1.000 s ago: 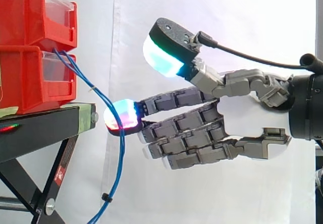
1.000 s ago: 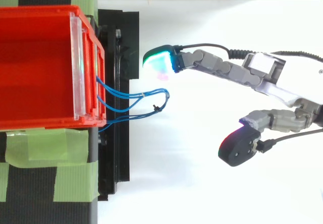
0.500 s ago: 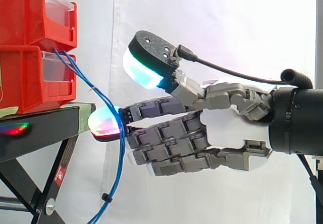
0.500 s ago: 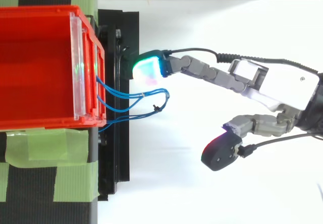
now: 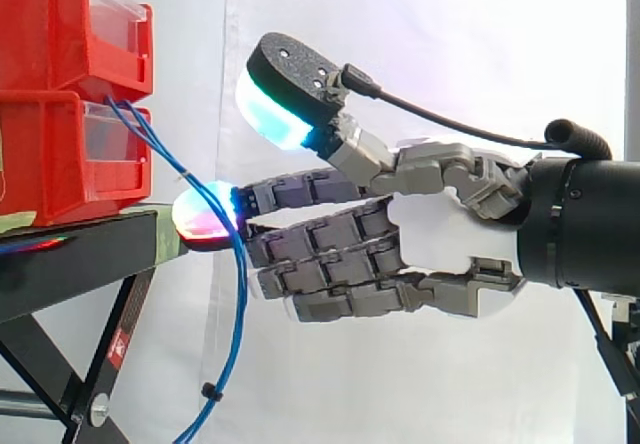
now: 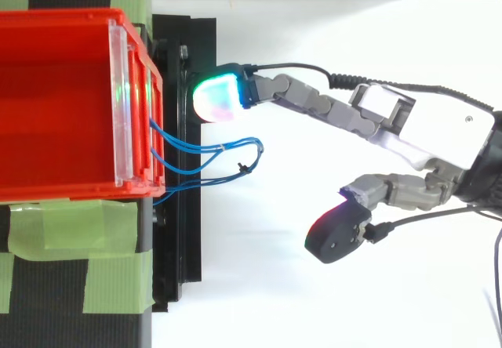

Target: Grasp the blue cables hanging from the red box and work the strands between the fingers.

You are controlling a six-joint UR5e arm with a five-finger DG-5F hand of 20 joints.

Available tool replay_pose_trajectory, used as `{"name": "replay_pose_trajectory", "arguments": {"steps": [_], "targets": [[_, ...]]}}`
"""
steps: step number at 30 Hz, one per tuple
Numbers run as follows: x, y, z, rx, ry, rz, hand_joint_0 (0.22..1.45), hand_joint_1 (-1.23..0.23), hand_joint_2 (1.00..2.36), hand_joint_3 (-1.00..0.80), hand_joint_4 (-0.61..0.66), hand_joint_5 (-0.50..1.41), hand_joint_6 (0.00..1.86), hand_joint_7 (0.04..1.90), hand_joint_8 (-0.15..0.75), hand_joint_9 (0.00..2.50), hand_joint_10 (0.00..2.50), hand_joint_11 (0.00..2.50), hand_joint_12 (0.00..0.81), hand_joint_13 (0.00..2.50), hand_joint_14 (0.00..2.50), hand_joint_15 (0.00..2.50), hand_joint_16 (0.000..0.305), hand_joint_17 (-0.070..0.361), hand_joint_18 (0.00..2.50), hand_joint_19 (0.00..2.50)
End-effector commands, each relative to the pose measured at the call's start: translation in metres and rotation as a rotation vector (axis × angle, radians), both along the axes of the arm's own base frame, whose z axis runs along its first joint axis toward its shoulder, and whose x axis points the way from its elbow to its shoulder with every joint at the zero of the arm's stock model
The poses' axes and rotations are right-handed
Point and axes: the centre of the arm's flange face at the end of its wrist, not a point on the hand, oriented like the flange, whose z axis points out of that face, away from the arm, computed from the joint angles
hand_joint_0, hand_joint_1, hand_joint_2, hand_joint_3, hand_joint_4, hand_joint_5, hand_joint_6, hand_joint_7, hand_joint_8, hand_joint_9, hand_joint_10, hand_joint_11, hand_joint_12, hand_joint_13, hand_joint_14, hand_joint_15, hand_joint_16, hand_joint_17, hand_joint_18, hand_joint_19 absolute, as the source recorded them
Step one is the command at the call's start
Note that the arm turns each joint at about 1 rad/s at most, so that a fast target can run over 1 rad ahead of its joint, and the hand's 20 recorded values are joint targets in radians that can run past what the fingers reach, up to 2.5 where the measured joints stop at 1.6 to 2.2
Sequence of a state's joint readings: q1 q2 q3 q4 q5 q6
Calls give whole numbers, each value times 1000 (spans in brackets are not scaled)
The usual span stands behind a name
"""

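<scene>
Thin blue cables (image 5: pixel 236 314) hang from the front of the red bins (image 5: pixel 60 94) and loop down past the black stand (image 5: pixel 80 254). From above, the blue cables (image 6: pixel 212 160) bow out from the red bin (image 6: pixel 63 97). My hand (image 5: pixel 450 254) reaches in from the right with its fingers straight and its thumb raised above them. One glowing fingertip (image 5: pixel 203 216) is level with the cables near the stand's edge. In the top view the hand (image 6: pixel 439 140) has that fingertip (image 6: pixel 218 99) just beside the loops, apart from them, and holds nothing.
Green tape (image 6: pixel 78 238) covers part of the stand beside the bin. A small black tie (image 5: pixel 209 392) binds the cables low down. A white curtain hangs behind, and a black stand leg (image 5: pixel 100 364) slants under the shelf.
My hand has moved left toward the bins. Its leading fingertip has gone from beside the right end of the cable loops to beside them near the stand's edge. The cables have not moved.
</scene>
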State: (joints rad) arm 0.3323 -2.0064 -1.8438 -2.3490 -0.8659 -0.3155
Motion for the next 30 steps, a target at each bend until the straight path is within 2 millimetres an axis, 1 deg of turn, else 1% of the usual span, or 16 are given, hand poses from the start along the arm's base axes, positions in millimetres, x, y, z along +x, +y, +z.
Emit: {"name": "replay_pose_trajectory", "arguments": {"steps": [1, 4, 8, 9, 10, 13, 18, 30], "targets": [[0, -1, 0, -6, 2, -2, 610, -504, 1000, -1000, 150, -368, 6, 690, 266, 86, 0, 0, 348, 8, 3, 121, 67, 151, 0, 75], [0, 0, -1, -8, 8, -1, 610, -504, 1000, -1000, 150, -367, 6, 689, 268, 95, 0, 0, 348, 16, 4, 126, 67, 151, 0, 85], [0, -1, -11, -8, 22, -2, 611, -504, 1000, -1000, 150, -366, 6, 689, 268, 101, 0, 0, 349, 27, 3, 128, 67, 151, 0, 89], [2, 1, -21, -7, 32, 3, 611, -503, 1000, -1000, 150, -366, 6, 687, 268, 102, 0, 0, 350, 30, 4, 129, 67, 151, 0, 97], [2, 0, -23, -1, 30, 2, 612, -503, 1000, -1000, 150, -366, 6, 689, 268, 103, 0, 0, 350, 31, 3, 126, 67, 151, 0, 94], [4, 1, -22, 31, 1, 5, 613, -504, 1000, -1000, 151, -366, 6, 689, 270, 110, 0, 0, 351, 38, 3, 123, 67, 151, 0, 99], [3, 2, -23, 72, -4, 14, 616, -504, 1000, -1000, 152, -363, 6, 689, 271, 121, 0, 0, 351, 53, 3, 129, 67, 150, 0, 111], [4, 4, -23, 87, -8, 44, 620, -504, 1000, -1000, 154, -356, 6, 686, 281, 159, 0, 0, 352, 109, 4, 145, 67, 150, 0, 144]]}}
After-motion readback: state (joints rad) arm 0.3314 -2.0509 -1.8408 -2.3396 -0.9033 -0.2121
